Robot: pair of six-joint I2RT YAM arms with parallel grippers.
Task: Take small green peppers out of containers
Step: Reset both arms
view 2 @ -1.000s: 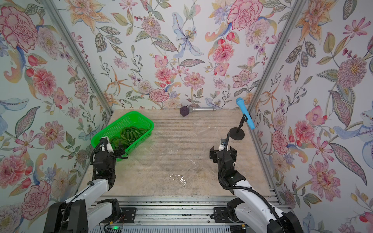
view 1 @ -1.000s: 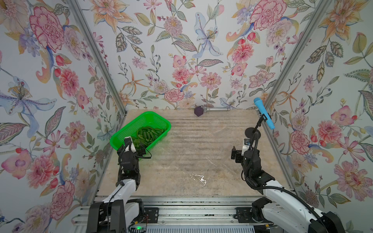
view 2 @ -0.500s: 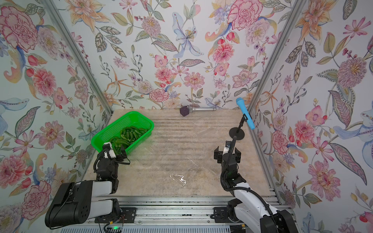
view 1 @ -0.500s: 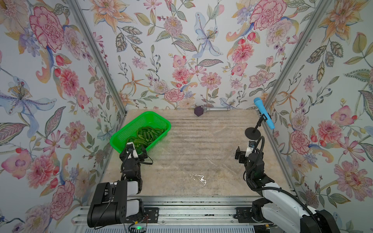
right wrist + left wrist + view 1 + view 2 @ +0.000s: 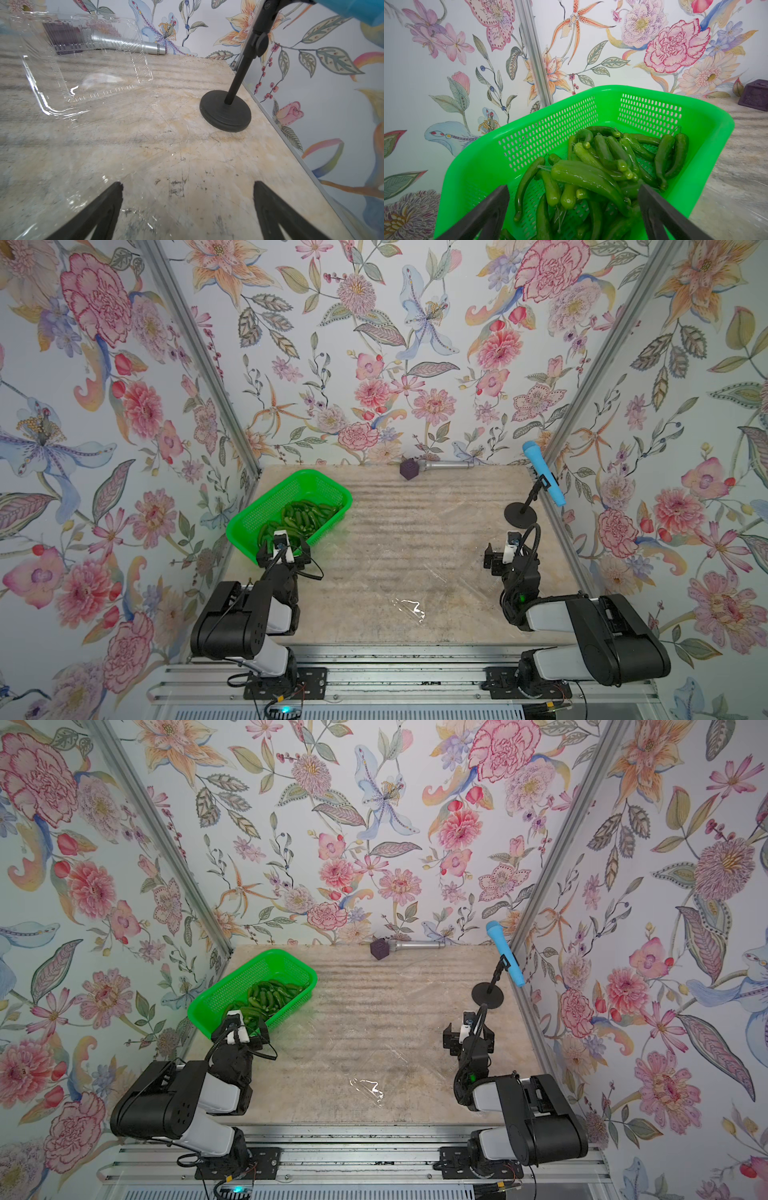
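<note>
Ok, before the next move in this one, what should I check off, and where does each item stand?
1. Left gripper open and empty: ok.
2. Right gripper open and empty: ok.
3. Small green peppers lying in the green basket: ok.
4. Clear container in the right wrist view holds no peppers: ok.
5. Other containers emptied: cannot tell; clear plastic barely shows in both top views.
6. Right gripper apart from the microphone stand base: ok.
</note>
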